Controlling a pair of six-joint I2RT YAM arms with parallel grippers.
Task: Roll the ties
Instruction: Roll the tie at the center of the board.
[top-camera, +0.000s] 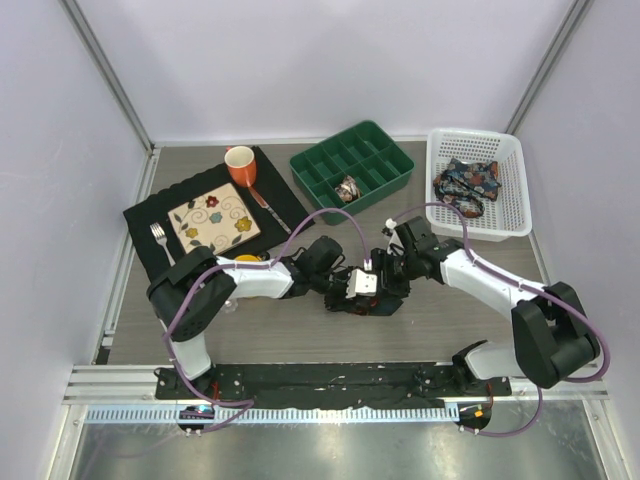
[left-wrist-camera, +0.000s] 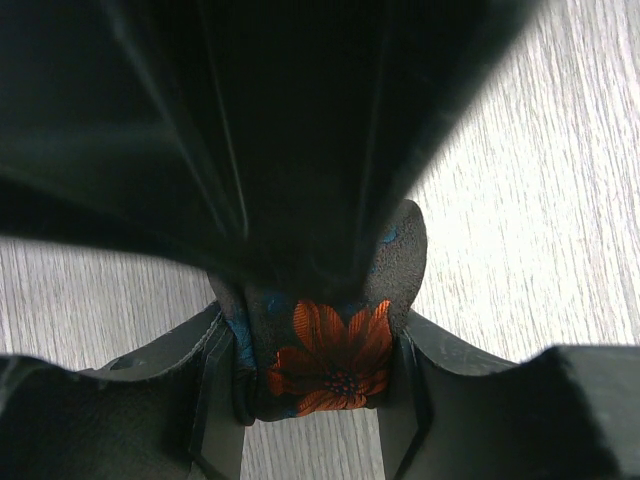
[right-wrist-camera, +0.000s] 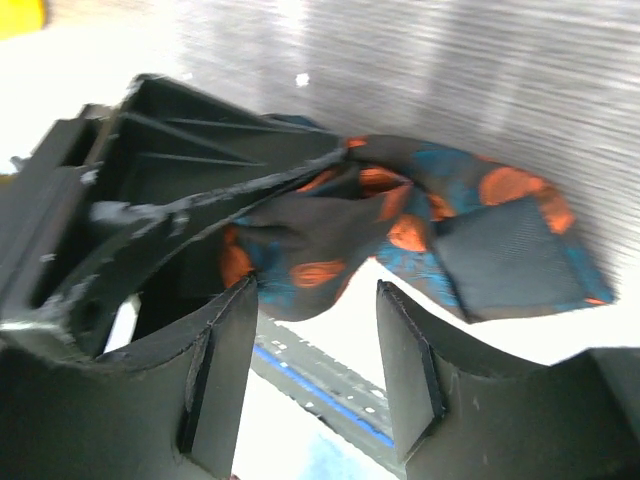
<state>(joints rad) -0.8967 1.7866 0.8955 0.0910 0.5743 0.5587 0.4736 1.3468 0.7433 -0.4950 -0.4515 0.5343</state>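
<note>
Mid-counter, both arms reach inward and meet just ahead of their bases.

Left hand: closed on a tie. From its wrist camera we see the fabric bunched into a thick fold that fills the gap between the two fingers and touches both. A large orange flower on dark cloth faces the lens. The right hand shows close to the lens as a dark, blurred mass across the upper frame.

Right hand: open. Its fingers stand apart with a clear gap, and the tie lies just beyond the tips. We cannot tell whether either tip touches the cloth. In this view the tie is navy-black with orange and teal blotches. One end is folded over, showing a plain dark backing. The left hand's black body sits close in on the left of the right wrist frame, with the fabric running up against it.

Elsewhere on the counter:
- Green divided tray, far centre, with a rolled tie in one of its near-side compartments.
- White basket, far right, with a loose bundle of ties inside.
- Black placemat, far left, carrying a floral plate, an orange mug, a fork and a knife.
</note>
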